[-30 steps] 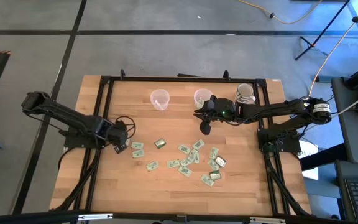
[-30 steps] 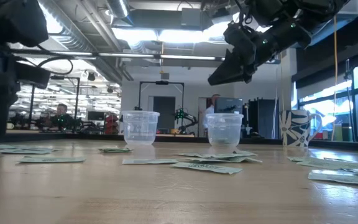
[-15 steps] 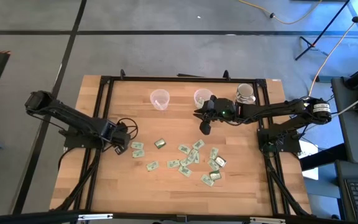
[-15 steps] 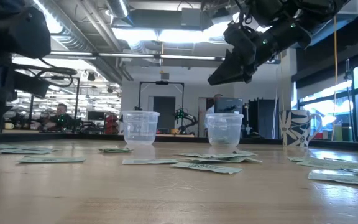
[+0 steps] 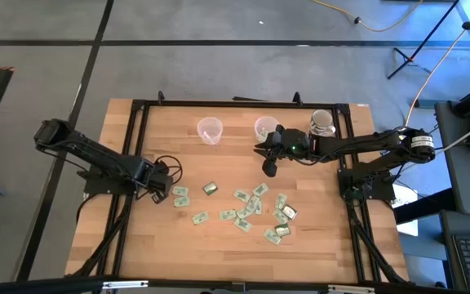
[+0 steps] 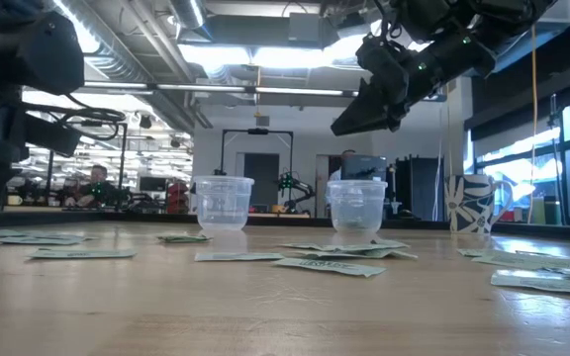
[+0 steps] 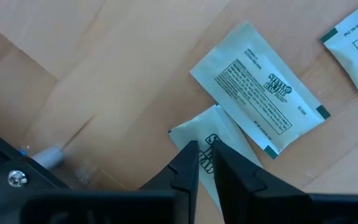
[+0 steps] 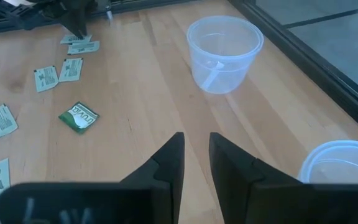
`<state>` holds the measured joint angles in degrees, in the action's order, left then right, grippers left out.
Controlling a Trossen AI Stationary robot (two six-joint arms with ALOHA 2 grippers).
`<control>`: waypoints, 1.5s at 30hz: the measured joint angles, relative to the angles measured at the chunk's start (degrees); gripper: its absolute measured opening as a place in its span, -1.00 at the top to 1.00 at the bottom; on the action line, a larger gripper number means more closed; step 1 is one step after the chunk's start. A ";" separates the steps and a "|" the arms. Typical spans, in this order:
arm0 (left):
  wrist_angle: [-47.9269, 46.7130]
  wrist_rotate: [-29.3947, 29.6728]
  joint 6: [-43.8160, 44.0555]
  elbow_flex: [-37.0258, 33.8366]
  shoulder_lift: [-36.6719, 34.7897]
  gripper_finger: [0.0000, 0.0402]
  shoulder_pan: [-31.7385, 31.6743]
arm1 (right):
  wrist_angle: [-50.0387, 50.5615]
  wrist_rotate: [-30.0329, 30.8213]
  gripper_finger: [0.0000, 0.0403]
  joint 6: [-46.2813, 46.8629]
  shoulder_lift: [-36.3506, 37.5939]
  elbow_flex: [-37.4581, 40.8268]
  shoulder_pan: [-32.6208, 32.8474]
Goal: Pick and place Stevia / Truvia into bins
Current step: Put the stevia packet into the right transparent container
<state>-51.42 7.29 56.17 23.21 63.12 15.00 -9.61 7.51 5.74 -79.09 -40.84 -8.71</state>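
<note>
Low over a pale sachet point(image 7: 229, 140) with nearly closed fingers, the left gripper point(image 7: 205, 163) should lift straight; right gripper point(image 8: 196, 152), fingers narrow, waits by the cups point(image 8: 224, 53).

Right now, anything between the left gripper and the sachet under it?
Nothing visible. The left gripper sits low over the sachet on the table's left, fingers nearly together, tips at its edge. The right gripper hangs raised by the cups.

Table point(image 5: 219, 245): pale, light-brown wood grain
Sachets point(image 5: 243, 214): pale green and white, dark print
One sachet point(image 8: 78, 117): darker green
Cups point(image 6: 224, 204): translucent, clear
Mug point(image 6: 470, 203): white with dark leafy pattern
Arms point(image 5: 357, 145): black
Table frame point(image 5: 137, 139): black
</note>
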 joint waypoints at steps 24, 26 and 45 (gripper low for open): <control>0.14 0.36 -1.66 -0.14 0.08 0.74 -0.04 | 0.02 0.00 0.61 0.00 0.00 0.00 0.00; 0.06 0.27 -1.35 -0.14 0.08 0.70 -0.11 | 0.02 0.00 0.61 0.00 0.00 0.00 0.00; 0.54 -1.35 -1.97 0.22 1.88 0.98 -0.11 | 0.02 0.00 0.61 0.00 0.00 0.00 0.00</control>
<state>-50.88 5.94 54.21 23.44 65.00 14.90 -9.58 7.51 5.74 -79.09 -40.84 -8.71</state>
